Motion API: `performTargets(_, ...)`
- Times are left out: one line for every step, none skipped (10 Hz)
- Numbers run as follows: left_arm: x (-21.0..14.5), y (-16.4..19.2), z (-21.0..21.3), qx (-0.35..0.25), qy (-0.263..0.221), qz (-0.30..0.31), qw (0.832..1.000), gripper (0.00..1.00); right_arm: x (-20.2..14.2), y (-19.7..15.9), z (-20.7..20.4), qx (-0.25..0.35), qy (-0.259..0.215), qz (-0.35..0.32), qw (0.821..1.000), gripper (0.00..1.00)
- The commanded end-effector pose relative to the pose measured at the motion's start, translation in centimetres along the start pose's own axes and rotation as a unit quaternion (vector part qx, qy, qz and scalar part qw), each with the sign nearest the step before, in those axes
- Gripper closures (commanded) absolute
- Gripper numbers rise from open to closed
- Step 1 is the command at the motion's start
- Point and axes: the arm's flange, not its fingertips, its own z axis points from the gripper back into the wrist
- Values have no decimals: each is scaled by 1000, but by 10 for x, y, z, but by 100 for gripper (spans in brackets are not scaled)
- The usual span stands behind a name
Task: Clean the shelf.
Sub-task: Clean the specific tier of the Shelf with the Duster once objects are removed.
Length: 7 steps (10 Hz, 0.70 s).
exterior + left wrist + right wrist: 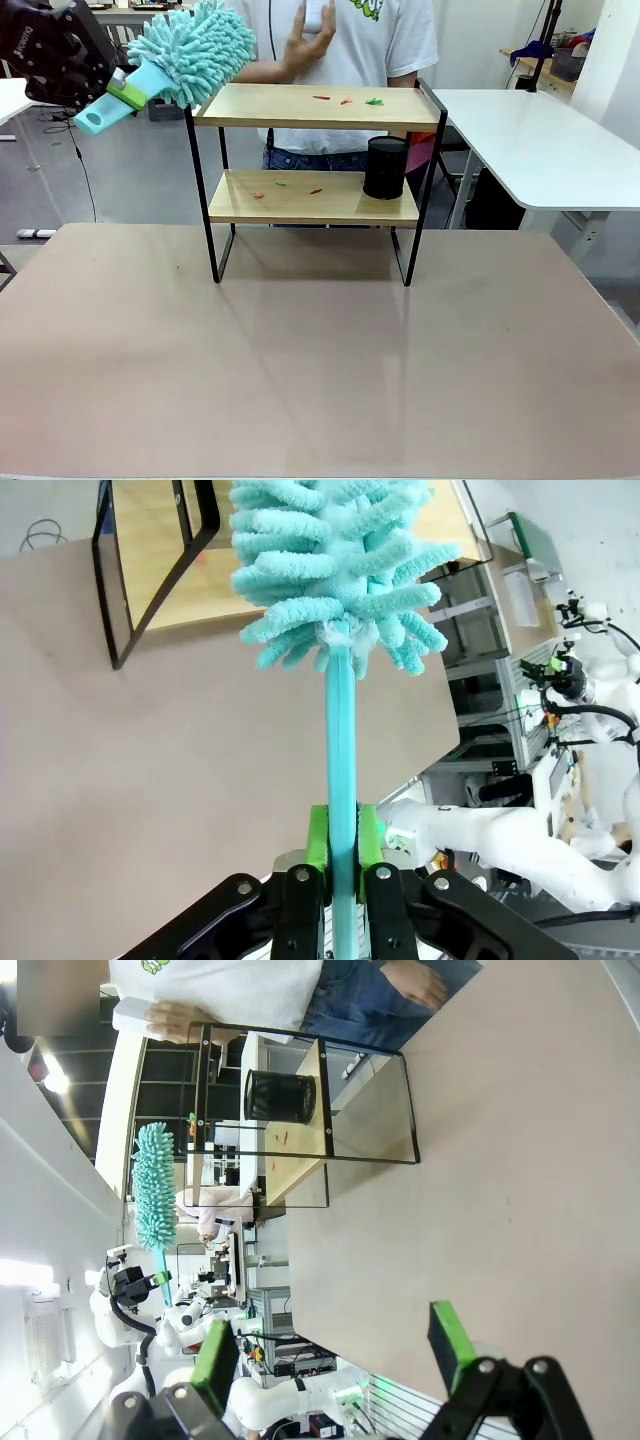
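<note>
The shelf [310, 150] was recorded standing upright at the far middle of the tan worktop [320, 360], with its slim black legs set on the surface. Three small coloured scraps [345, 100] were noted on the top board, right of its middle: one red, one orange, one green. Three more bits [281, 183], red and green, were noted on the lower board, left of its middle. A black cylindrical cup [386, 167] was seen upright at the right end of the lower board, just beside the right frame. The left pincer [343, 840] was found closed on the flat teal handle of a duster [195, 50], the green pads pressed against both sides of the handle. In the front view the pincer was held high at the far left, with the handle slanting up and to the right from it. The fluffy teal head was placed at the left end of the top board, overlapping the upper left corner of the frame; whether the fibres touched the board could not be told. The right pincer [333, 1345] was recorded open, its green pads well apart and nothing between them, over the bare worktop near the robot's side. A person [400, 40] in a white shirt was seen behind the shelf at the far side, one hand [308, 40] raised before the chest.
</note>
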Motion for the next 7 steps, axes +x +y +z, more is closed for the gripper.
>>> performTargets(-5,-19,-10,25,-37,10,999,88,1,0,-2,10,-7,13,1000,0)
performTargets(7,-37,-19,41,-33,18,998,88,1,0,-2,10,-7,13,1000,0)
performTargets(20,-50,-28,44,-17,25,999,88,1,0,-2,10,-7,13,1000,0)
performTargets(33,-60,-36,47,-4,46,998,88,1,0,-2,10,-7,13,1000,0)
performTargets(43,-67,-47,65,20,56,996,88,1,0,-2,10,-7,13,1000,0)
performTargets(56,-76,-59,75,38,74,994,88,1,0,-2,10,-7,13,1000,0)
performTargets(69,-83,-68,98,29,89,991,88,1,0,-2,10,-7,13,1000,0)
